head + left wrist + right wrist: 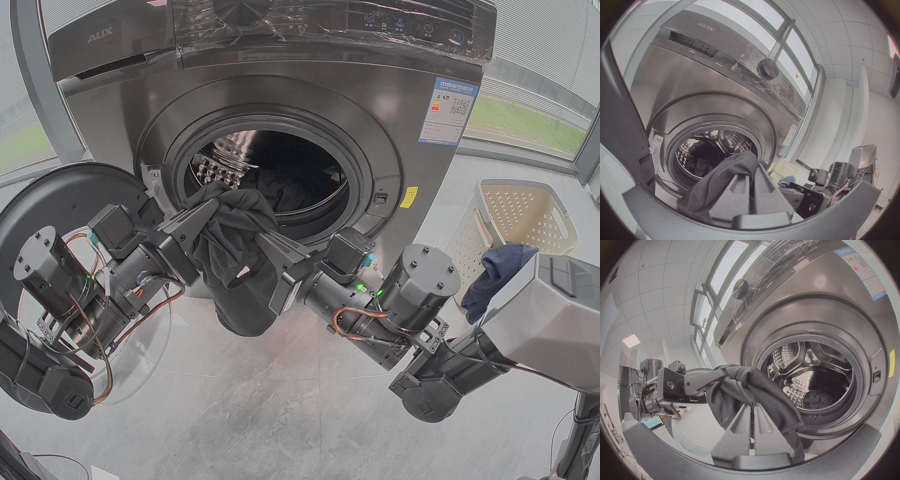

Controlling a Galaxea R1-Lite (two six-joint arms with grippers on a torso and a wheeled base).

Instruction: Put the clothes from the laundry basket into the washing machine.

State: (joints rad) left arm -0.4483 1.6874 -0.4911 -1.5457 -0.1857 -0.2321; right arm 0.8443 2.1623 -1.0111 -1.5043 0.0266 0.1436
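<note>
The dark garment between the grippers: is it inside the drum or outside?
Outside. The dark garment hangs in front of the washing machine, pinched by the left gripper and right gripper.

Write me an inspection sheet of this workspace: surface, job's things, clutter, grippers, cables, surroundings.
Surface: pale tiled floor.
Job's things: washing machine with its door swung open; dark clothes already in the drum; dark garment held up at the opening, hanging down; basket on the robot's right, holding a blue garment.
Clutter: nothing seen.
Grippers: left gripper and right gripper both shut on the dark garment.
Cables: orange wires looped at both wrists.
Surroundings: windows behind the machine.
</note>
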